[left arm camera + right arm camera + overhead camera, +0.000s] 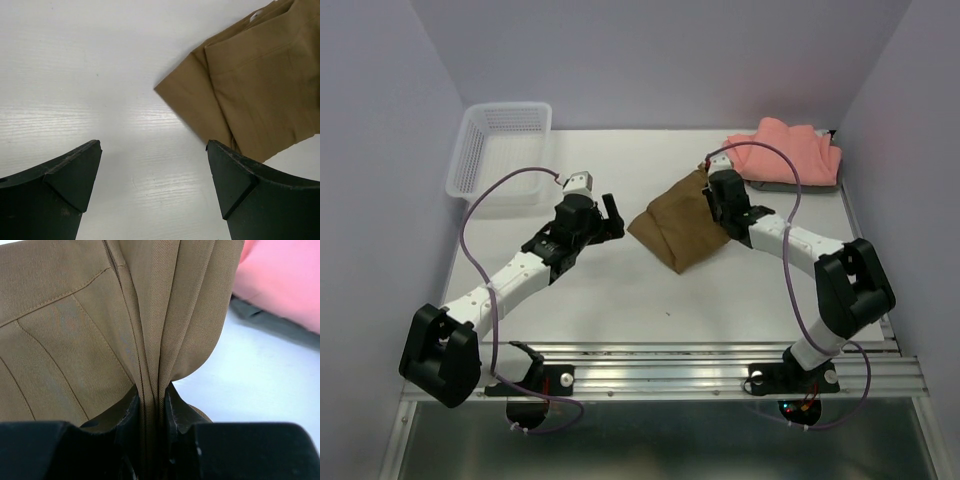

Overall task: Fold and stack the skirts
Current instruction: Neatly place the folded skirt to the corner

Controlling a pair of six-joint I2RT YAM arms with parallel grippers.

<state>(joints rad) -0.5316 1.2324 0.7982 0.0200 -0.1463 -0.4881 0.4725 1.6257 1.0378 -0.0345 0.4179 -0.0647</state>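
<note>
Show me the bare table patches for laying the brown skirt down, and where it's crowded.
Bare: the far strip between the white basket and the salmon-pink skirt, and the near strip between the olive-brown skirt and the front rail. Crowded: the far right corner, pink stacked on the grey skirt beside the right tool.

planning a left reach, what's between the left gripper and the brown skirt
Only bare white table, in the left wrist view, between the open left gripper and the olive-brown skirt.
</note>
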